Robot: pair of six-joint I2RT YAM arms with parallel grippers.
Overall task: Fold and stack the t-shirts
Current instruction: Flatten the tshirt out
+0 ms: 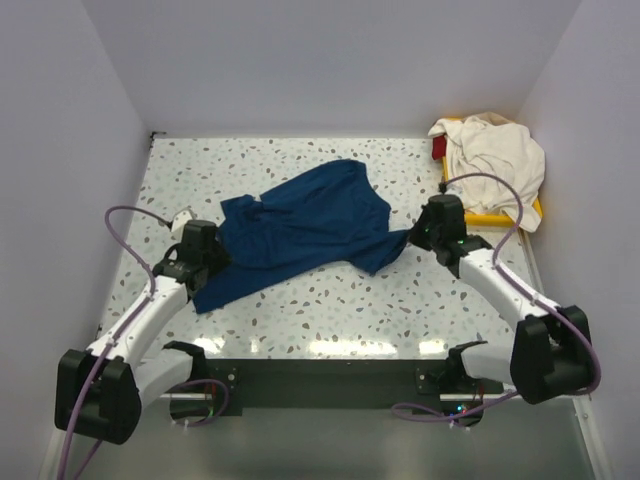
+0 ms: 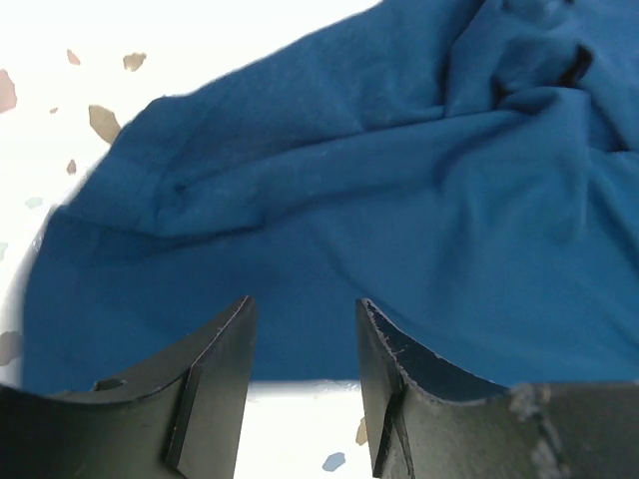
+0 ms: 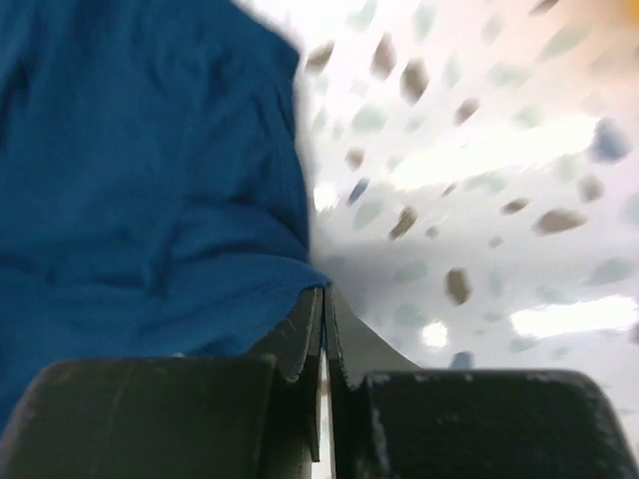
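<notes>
The navy blue t-shirt (image 1: pixel 300 225) lies rumpled across the middle of the table. My left gripper (image 1: pixel 212 262) is open at the shirt's left edge, its fingers (image 2: pixel 215 369) over the cloth (image 2: pixel 329 200) without gripping it. My right gripper (image 1: pixel 412 236) is shut on the shirt's right corner (image 3: pixel 300 274), with the cloth (image 3: pixel 140 200) spreading to the left of it. The cream white t-shirt (image 1: pixel 495 155) lies bunched in the yellow tray (image 1: pixel 485 218) at the back right.
The speckled table top (image 1: pixel 330 310) runs to white walls at the back and sides. The yellow tray stands close behind my right arm. A red thing (image 1: pixel 438 148) shows at the tray's far left corner.
</notes>
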